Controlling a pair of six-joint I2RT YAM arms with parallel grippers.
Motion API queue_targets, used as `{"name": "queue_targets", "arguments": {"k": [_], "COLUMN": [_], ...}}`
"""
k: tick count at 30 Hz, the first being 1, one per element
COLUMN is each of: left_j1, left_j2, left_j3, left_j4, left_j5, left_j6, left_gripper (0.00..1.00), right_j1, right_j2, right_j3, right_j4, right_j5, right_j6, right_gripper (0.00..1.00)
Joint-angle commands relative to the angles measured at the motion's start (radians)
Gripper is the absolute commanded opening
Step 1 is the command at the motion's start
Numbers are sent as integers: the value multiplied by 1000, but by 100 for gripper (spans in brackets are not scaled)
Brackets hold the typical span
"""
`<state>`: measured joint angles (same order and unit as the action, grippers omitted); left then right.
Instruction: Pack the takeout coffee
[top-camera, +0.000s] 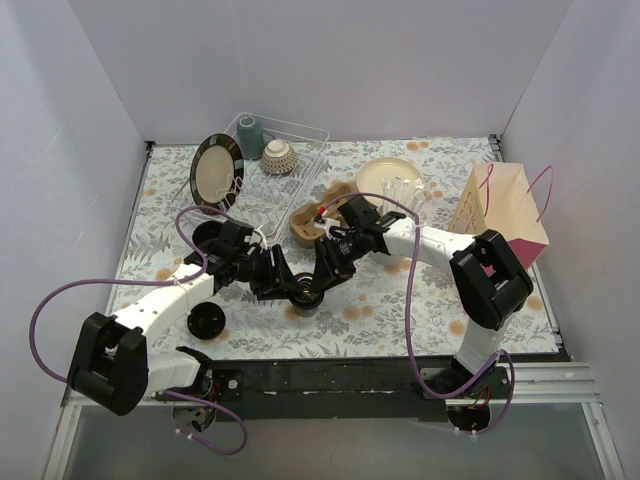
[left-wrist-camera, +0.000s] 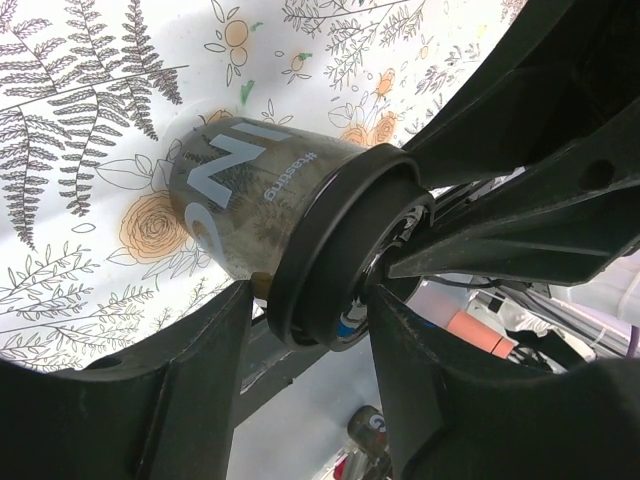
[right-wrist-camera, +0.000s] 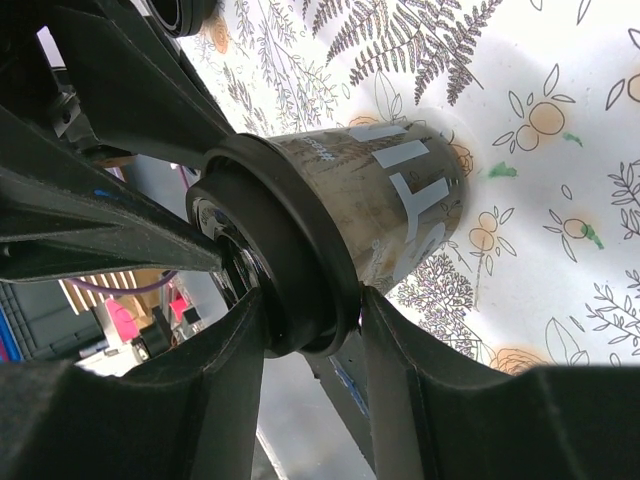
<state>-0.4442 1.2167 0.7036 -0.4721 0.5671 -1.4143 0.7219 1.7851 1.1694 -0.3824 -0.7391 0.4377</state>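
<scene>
Leave the loose lid (top-camera: 205, 320) alone, flat by the near edge toward the left corner; not part of this job. Look just beyond it, near the middle of the near edge, and find the cup (top-camera: 305, 299) upright on the tabletop (top-camera: 380, 320), pinched at its black lid (left-wrist-camera: 320, 250) from two sides.

Read the left pincer (left-wrist-camera: 312, 300) as half-closed, both fingers against the lid's rim, and the right pincer (right-wrist-camera: 305, 300) as the same from the opposite side. Count both as holding the cup by the lid, neither one wide.

Judge the step as seating the lid or passing the cup across ahead of the lift. Do it well by letting only one pincer carry. Grip lower, on the paper wall under the rim, for fear of popping a snap-on lid off under the cup's weight. Squeeze lightly and expect the thin wall to dent. Open the other pincer fully and back it straight out before any lift, to avoid dragging or tipping. Lift straight up, hold level, and mind the cables between the two arms.

Aim next, probably, for the brown carrier (top-camera: 320, 215) past the cup at the tabletop's middle, lowering into a well rather than onto a ridge. Save the bag (top-camera: 505, 215), upright by the right edge toward the far corner, for last.
</scene>
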Motion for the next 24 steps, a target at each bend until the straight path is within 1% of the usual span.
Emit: {"name": "queue_targets", "arguments": {"k": [1, 3, 7, 11, 17, 21, 24], "left_j1": [-19, -22, -25, -25, -25, -25, -25], "left_j2": [-5, -2, 26, 46, 95, 102, 118], "left_j3": [4, -3, 10, 37, 33, 17, 22], "left_j4": [35, 35, 7, -33, -60, -79, -88], "left_j5": [11, -2, -85, -156, -159, -177, -187], "left_j6": [-3, -3, 15, 44, 84, 104, 126], "left_gripper": [49, 48, 43, 42, 40, 39, 38], "right_j1": [10, 10, 10, 10, 2, -18, -45], "right_j2": [36, 34, 23, 10, -26, -53, -75], "right_j3": [-65, -70, -76, -80, -48, 12, 26], "right_j4": [-4, -1, 0, 2, -3, -35, -39], "right_j5": [198, 195, 195, 198, 181, 172, 150], "right_j6": [-7, -4, 1, 4, 7, -7, -11], "right_gripper": [24, 25, 25, 26, 38, 46, 49]}}
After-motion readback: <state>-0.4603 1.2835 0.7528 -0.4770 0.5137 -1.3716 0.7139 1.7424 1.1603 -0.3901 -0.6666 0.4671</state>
